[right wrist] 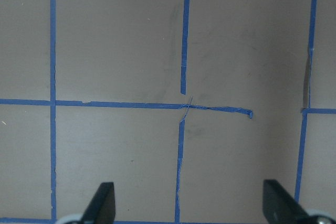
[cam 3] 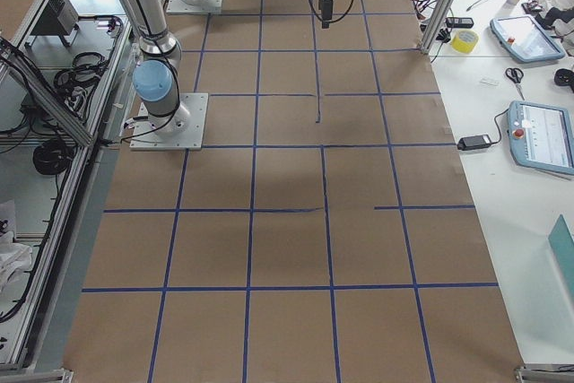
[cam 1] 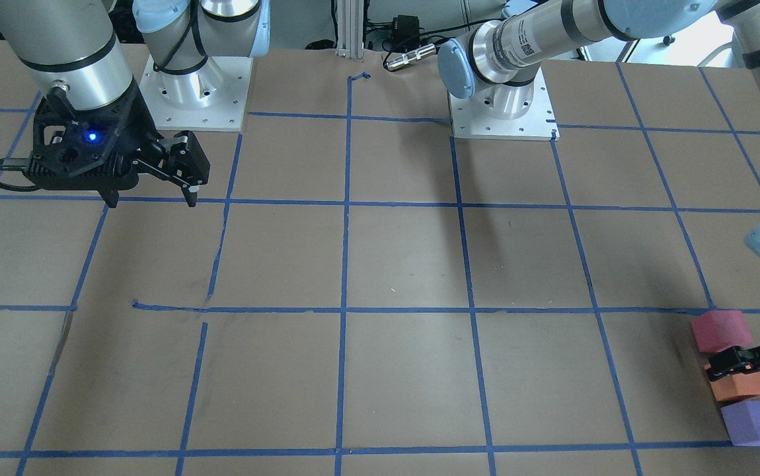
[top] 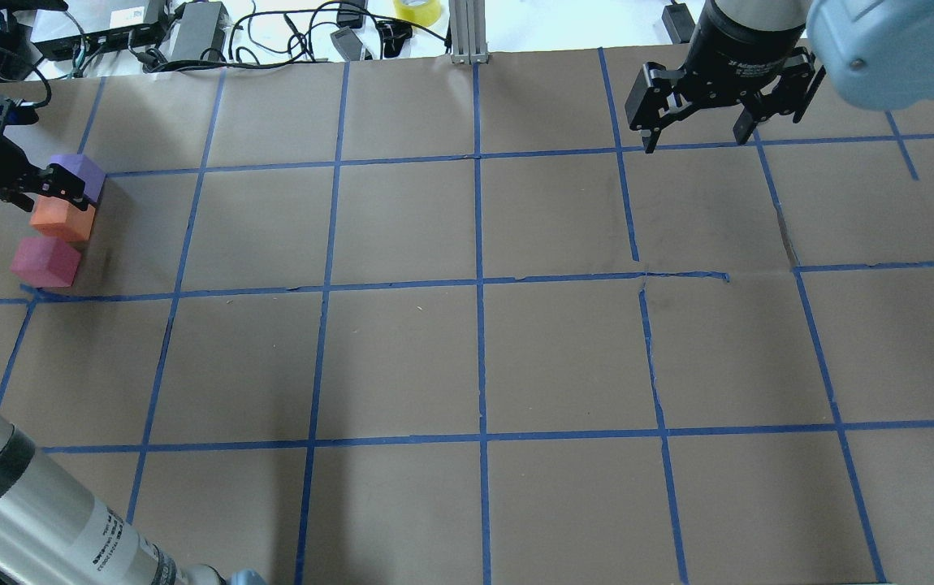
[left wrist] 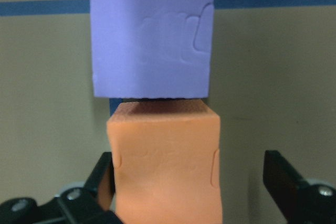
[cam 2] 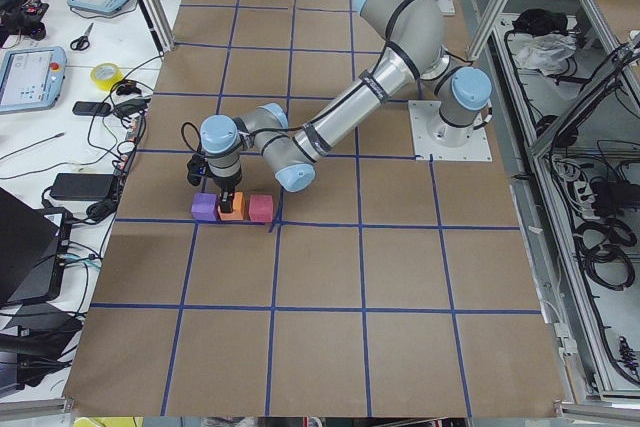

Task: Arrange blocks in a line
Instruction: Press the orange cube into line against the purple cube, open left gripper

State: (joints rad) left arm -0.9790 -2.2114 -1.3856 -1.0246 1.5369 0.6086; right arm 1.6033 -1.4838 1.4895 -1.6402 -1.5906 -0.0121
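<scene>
Three blocks stand in a row near the table's left edge: purple [top: 79, 175], orange [top: 62, 221], red-pink [top: 46, 262]. They are close together; I cannot tell whether they touch. The front view shows red-pink [cam 1: 720, 330], orange [cam 1: 742, 388] and purple [cam 1: 755, 423]. My left gripper [top: 57, 199] is low over the orange block, open, with a finger on each side. In the left wrist view the orange block [left wrist: 165, 166] sits against the left finger, with a gap to the right finger [left wrist: 281, 177]; the purple block [left wrist: 152, 30] lies just beyond. My right gripper [top: 694, 134] hangs open and empty, far from the blocks.
Brown paper with a blue tape grid [top: 479, 280] covers the table. The arm bases [cam 1: 502, 109] stand at the robot's edge. Cables and boxes [top: 191, 32] lie beyond the far edge. The right wrist view shows only bare paper and tape [right wrist: 181, 106].
</scene>
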